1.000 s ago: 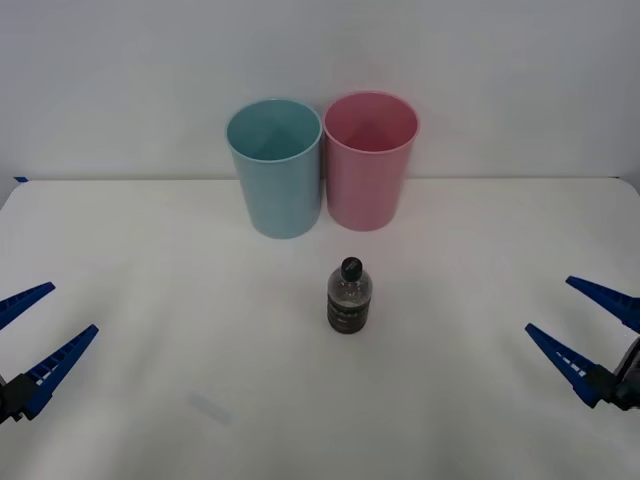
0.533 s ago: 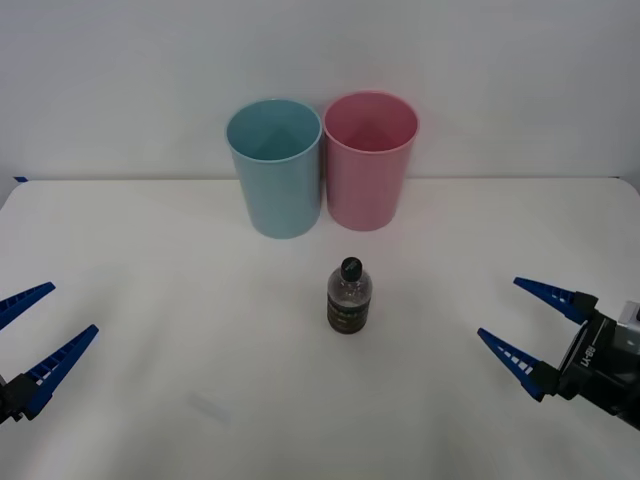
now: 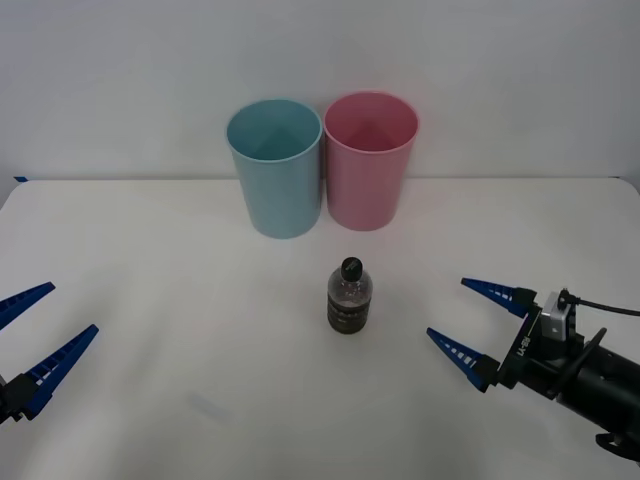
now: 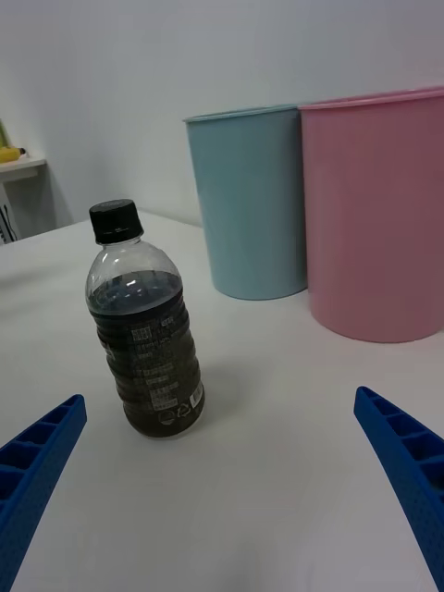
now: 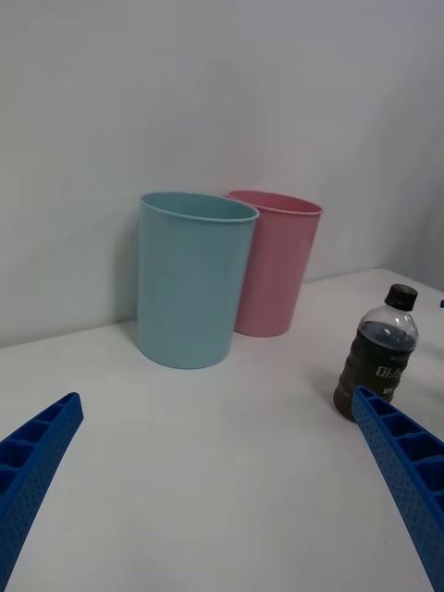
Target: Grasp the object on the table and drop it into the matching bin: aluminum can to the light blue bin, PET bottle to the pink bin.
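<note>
The PET bottle stands upright mid-table, with a black cap, a dark label and dark liquid. Behind it stand the light blue bin and, to its right, the pink bin, side by side. My right gripper is open, a short way right of the bottle, its fingers pointing toward it. My left gripper hangs open at the table's left edge, far from the bottle.
The white table runs to a plain white wall behind the bins. A faint smudge marks the tabletop at front left.
My right gripper has moved left from the table's right edge toward the bottle, staying open. The left gripper, the bottle and the bins have not moved.
</note>
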`<action>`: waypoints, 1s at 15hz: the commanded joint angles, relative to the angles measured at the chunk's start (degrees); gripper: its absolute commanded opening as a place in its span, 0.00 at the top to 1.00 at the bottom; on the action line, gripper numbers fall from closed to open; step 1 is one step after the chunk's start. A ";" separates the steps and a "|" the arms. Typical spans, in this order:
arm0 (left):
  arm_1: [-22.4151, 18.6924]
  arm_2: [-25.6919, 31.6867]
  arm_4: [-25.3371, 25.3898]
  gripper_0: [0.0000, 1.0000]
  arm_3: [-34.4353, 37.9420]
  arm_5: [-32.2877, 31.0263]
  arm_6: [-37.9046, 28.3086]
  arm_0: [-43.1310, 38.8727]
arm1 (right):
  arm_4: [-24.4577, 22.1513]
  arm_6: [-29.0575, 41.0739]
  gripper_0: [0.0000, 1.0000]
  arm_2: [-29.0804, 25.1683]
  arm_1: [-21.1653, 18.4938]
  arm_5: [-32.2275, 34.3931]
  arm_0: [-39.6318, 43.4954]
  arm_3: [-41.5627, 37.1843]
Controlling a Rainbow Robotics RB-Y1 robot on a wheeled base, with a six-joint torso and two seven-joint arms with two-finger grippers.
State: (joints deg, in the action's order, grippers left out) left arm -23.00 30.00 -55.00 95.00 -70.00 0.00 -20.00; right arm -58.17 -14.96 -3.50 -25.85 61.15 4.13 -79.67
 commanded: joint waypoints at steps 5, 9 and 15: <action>0.00 0.00 0.00 0.00 0.00 0.00 0.00 0.00 | 0.17 -1.30 0.00 8.69 0.44 -7.63 -2.55 -0.04; 0.00 0.00 0.00 0.00 0.00 0.00 0.00 0.00 | 0.17 -2.26 0.00 12.91 1.85 -12.11 -4.13 0.05; 0.00 0.00 0.00 0.00 0.00 0.00 0.00 0.00 | 0.17 -3.67 0.00 18.88 3.87 -20.55 -6.41 0.05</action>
State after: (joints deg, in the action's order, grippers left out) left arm -23.00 30.00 -55.00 95.00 -70.00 0.00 -20.00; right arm -58.02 -18.48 14.63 -22.25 41.69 -1.94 -79.64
